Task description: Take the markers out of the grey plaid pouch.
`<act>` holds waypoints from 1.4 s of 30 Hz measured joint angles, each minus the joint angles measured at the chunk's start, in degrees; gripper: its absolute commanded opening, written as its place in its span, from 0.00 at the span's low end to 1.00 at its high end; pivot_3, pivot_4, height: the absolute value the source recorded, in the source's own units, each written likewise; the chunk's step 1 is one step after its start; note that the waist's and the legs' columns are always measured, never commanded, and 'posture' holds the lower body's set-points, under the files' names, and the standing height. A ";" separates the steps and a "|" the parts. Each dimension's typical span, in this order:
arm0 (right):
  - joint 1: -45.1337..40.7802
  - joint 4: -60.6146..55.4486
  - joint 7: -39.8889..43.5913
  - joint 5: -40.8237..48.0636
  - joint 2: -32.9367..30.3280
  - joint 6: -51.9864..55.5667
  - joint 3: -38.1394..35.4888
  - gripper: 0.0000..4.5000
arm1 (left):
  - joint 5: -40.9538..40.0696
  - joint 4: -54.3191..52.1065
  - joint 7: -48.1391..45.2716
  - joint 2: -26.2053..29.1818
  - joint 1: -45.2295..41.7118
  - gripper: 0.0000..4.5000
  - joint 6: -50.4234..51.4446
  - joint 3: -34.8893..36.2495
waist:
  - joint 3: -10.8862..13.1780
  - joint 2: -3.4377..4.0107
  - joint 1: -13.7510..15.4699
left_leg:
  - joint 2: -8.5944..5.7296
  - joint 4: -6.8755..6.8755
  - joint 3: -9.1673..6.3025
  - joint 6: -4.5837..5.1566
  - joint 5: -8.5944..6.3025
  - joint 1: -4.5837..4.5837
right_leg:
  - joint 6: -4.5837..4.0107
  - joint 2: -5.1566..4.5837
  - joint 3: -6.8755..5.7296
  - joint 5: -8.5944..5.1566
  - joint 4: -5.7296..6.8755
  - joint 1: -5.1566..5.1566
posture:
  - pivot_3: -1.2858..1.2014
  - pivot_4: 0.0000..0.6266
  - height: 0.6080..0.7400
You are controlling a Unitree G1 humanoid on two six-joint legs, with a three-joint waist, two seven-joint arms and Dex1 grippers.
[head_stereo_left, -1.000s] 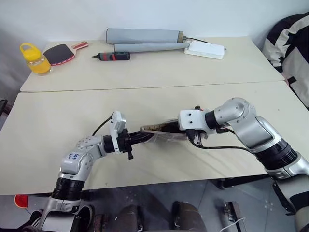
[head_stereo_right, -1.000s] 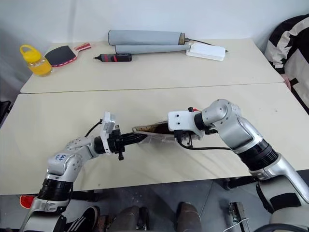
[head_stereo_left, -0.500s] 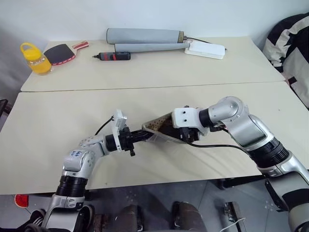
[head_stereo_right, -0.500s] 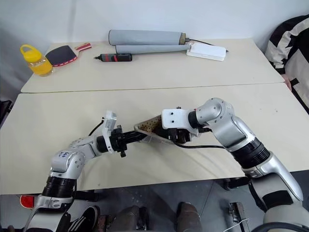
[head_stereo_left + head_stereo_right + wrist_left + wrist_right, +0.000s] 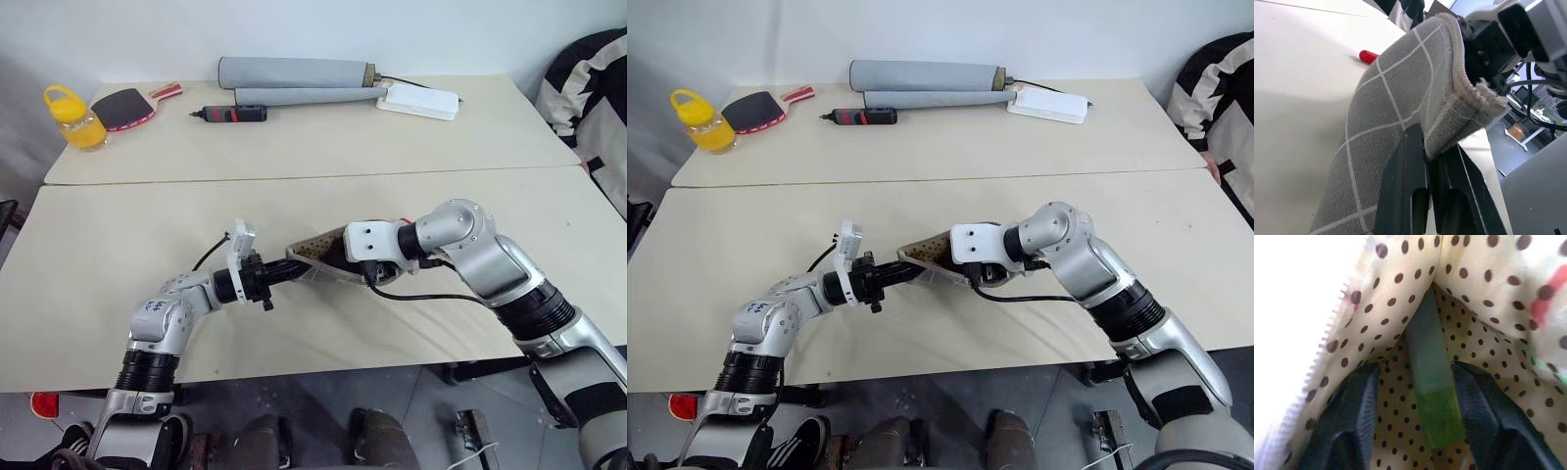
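The right end effector (image 5: 1430, 396) sits inside the grey plaid pouch (image 5: 1400, 98), fingers (image 5: 1352, 421) parted either side of a green marker (image 5: 1432, 401), not yet gripping; its far end is lost in the lining. The left end effector (image 5: 1432, 166) stays clamped on the pouch's edge. A second ago the pouch lay flatter; now its mouth tilts up off the counter (image 5: 118, 245).

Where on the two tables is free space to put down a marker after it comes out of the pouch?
The near table is bare left of the left claw and right of the right arm. The middle is crowded by the grey plaid pouch. On the far table, the front strip is free; the back holds the grey rolls, screwdriver, paddle and yellow jar.
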 measured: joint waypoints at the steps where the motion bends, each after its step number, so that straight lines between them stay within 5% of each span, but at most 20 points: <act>1: -0.02 0.58 -0.38 -0.47 0.63 -0.37 0.00 0.57 | -0.01 0.02 0.00 0.00 0.00 0.00 0.08 0.11 | 0.00 0.00 -0.01 | 0.00 0.00 0.00 0.00 0.00 0.00 | 0.00 0.00 0.00 0.00 0.00 0.00 | 0.52 0.24 1.00; 17: -2.44 14.13 -6.31 -7.53 10.93 -3.51 0.29 0.57 | 0.08 3.44 -0.19 -1.10 -0.99 0.00 0.40 0.45 | -0.01 0.00 -0.27 | -0.01 -0.01 0.03 -0.02 0.01 0.19 | 0.00 0.06 0.03 0.00 0.11 0.12 | 0.52 0.24 1.00; 22: -2.61 15.02 -5.58 -7.62 10.95 -3.60 0.31 0.31 | 0.46 3.46 0.04 -1.13 -0.98 0.00 -0.16 0.60 | -0.01 -0.01 -0.24 | 0.06 -0.01 0.08 -0.02 0.01 0.32 | -0.01 0.05 0.14 0.00 0.15 0.17 | 0.52 0.24 1.00; 42: 1.12 -5.24 3.92 -0.25 0.16 10.53 -4.32 0.25 | 0.80 1.18 -0.15 -3.54 -1.16 0.00 -3.57 -1.52 | -0.01 -0.02 0.04 | 0.02 -0.05 -0.03 -0.02 -0.02 -0.01 | -0.01 0.02 0.00 0.00 -0.02 -0.02 | 0.52 0.24 1.00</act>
